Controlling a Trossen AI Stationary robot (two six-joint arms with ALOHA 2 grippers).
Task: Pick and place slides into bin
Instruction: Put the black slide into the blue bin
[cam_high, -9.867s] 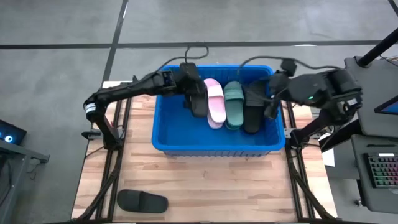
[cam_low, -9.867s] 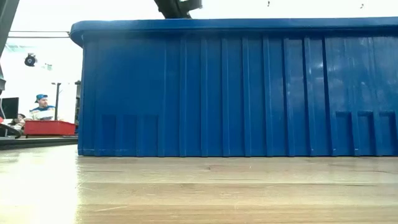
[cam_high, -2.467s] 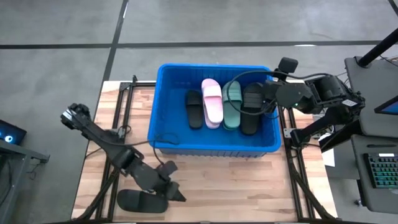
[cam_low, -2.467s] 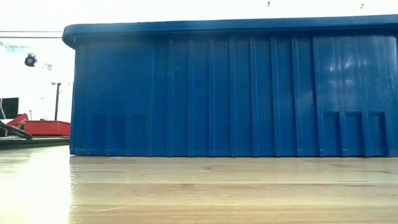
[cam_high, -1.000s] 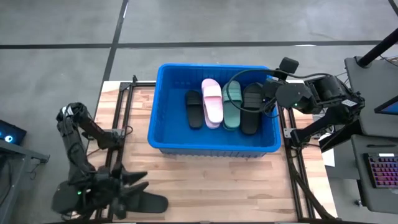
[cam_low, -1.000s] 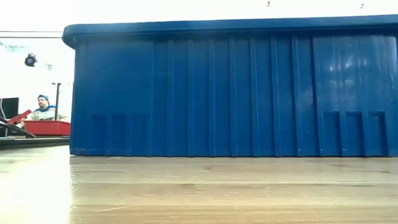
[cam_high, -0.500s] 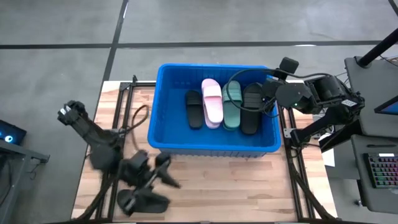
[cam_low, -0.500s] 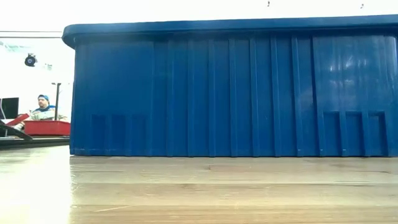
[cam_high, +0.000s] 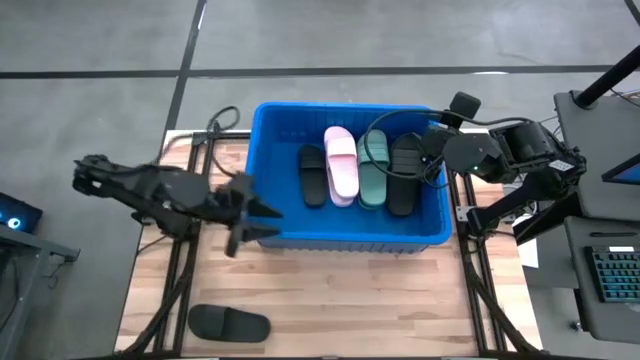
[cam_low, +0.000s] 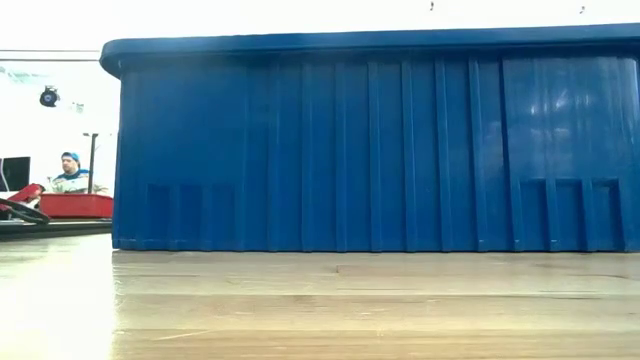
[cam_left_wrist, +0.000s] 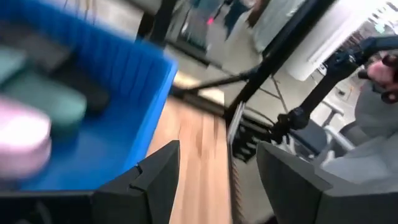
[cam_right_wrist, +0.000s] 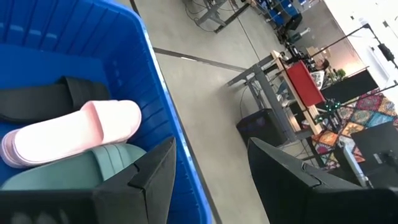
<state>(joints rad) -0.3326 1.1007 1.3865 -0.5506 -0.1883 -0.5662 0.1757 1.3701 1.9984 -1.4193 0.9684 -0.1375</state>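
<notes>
The blue bin (cam_high: 345, 238) stands at the table's far middle and fills the low view (cam_low: 370, 140). In it lie a black slide (cam_high: 313, 176), a pink slide (cam_high: 343, 165), a green slide (cam_high: 373, 170) and another black slide (cam_high: 404, 176), side by side. One more black slide (cam_high: 228, 323) lies flat on the wood at the near left. My left gripper (cam_high: 266, 219) hangs open and empty at the bin's near left corner. My right gripper (cam_high: 427, 160) hovers open above the bin's right end, looking at the pink slide (cam_right_wrist: 74, 134).
A dark cable (cam_high: 372, 135) loops over the bin's far right part. Bare wood (cam_high: 350, 295) lies between the bin and the near edge. A keyboard (cam_high: 612, 275) sits off the table at the right. A person (cam_low: 70, 172) shows far behind at the left.
My left gripper has swung from the table's near left corner, beside the loose black slide, toward the far edge and the right, up to the bin's near left corner, turning as it went. It is now open and empty. The black slide has kept its place.
</notes>
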